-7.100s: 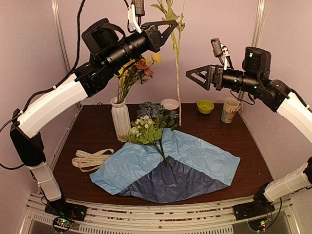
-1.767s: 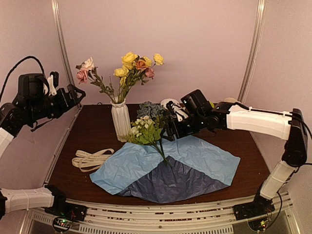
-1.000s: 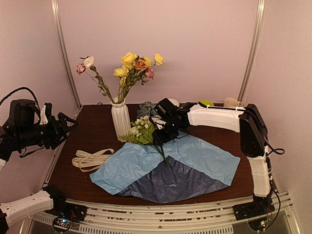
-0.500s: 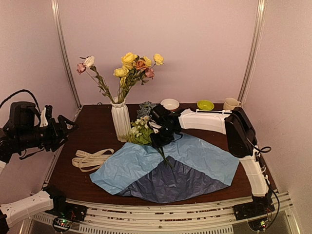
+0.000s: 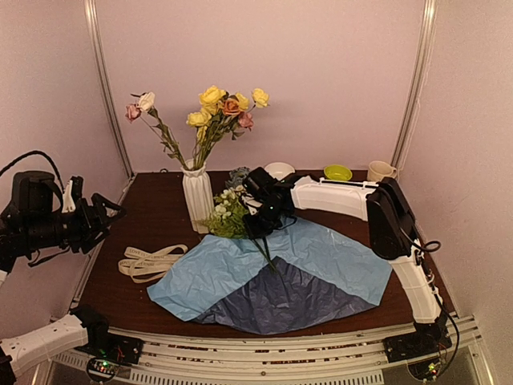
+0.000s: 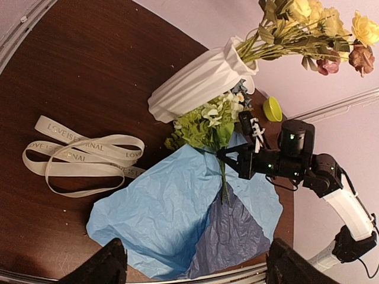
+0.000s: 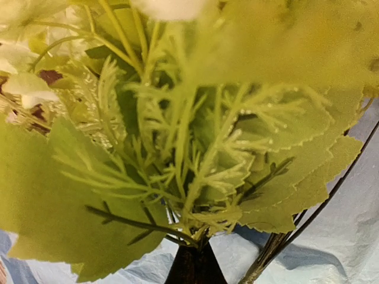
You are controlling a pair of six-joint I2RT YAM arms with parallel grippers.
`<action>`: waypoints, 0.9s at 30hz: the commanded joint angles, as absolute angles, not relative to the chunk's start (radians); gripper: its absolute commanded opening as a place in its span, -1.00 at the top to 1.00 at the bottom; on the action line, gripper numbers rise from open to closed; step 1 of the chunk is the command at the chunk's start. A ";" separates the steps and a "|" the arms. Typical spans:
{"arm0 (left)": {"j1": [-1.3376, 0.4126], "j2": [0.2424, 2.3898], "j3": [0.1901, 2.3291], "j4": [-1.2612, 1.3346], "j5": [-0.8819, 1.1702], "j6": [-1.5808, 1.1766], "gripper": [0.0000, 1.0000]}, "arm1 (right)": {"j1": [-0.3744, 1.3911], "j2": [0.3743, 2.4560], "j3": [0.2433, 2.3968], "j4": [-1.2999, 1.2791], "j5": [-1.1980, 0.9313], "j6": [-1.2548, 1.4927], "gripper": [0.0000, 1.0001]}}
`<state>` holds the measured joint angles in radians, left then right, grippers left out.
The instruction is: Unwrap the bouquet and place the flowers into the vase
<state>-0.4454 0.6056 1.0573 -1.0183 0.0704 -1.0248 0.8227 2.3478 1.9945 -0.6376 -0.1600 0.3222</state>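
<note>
Leaves of the green bunch fill nearly all of the right wrist view, big and blurry. Only a dark tip shows at the bottom edge, where the thin stems come together. From above, the right gripper sits low at the top edge of the blue paper, its jaws pinched tight on those stems (the grip looks tiny from up there). The right arm lies across the back of the table and hides most of the dusty blue flowers; just a bit of them peeks out near the vase.

The vase stands at the back left, just left of the green bunch. It holds yellow, orange and pink flowers, and 1 long stem leans out to the left. In the left wrist view some of those blooms are cut off at the top edge.

The left gripper hangs off the left side of the table, well apart from everything, jaws wide apart and holding nothing. Its 2 fingers only poke in at the bottom of its own view.

The paper lies flat and open at the front, light blue with a dark blue part at the near middle. A cream ribbon lies loose to its left. Along the back stand a white bowl, a green bowl and a mug, with the right arm in front of the lower part of the mug
</note>
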 commanded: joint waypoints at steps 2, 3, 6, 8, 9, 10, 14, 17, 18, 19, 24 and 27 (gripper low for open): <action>-0.448 0.606 1.064 -1.019 0.092 -1.033 -0.66 | 0.740 2.227 2.145 -0.576 -0.202 0.409 1.00; -0.448 0.612 1.067 -1.019 0.093 -1.031 -0.66 | 0.718 2.209 2.169 -0.559 -0.220 0.433 1.00; -0.447 0.633 1.078 -1.000 0.102 -1.009 -0.66 | 0.651 2.145 2.221 -0.496 -0.247 0.475 1.00; -0.447 0.645 1.082 -0.970 0.110 -0.999 -0.66 | 0.607 2.101 2.242 -0.452 -0.243 0.495 1.00; -0.447 0.654 1.081 -0.953 0.115 -0.994 -0.66 | 0.577 2.079 2.250 -0.433 -0.236 0.506 1.00; -0.448 0.663 1.081 -0.933 0.124 -0.989 -0.66 | 0.555 2.061 2.260 -0.411 -0.230 0.516 1.00; -0.448 0.722 1.082 -0.822 0.181 -0.961 -0.66 | 0.485 1.995 2.294 -0.317 -0.232 0.518 1.00; -0.448 0.769 1.095 -0.726 0.232 -0.928 -0.66 | 0.453 1.939 2.282 -0.235 -0.255 0.491 1.00; -0.447 0.786 1.108 -0.702 0.248 -0.916 -0.66 | 0.446 1.922 2.271 -0.207 -0.263 0.483 1.00; -0.449 0.805 1.123 -0.684 0.259 -0.903 -0.66 | 0.440 1.902 2.256 -0.186 -0.272 0.477 1.00; -0.471 0.892 1.210 -0.572 0.321 -0.819 -0.66 | 0.433 1.787 2.097 -0.059 -0.332 0.472 1.00; -0.534 0.937 1.257 -0.489 0.326 -0.774 -0.67 | 0.432 1.717 1.983 -0.005 -0.405 0.472 1.00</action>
<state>-0.4728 0.9028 1.1854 -0.6762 0.2707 -0.8669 0.4343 1.7855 2.0991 -0.1219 -0.2989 0.4900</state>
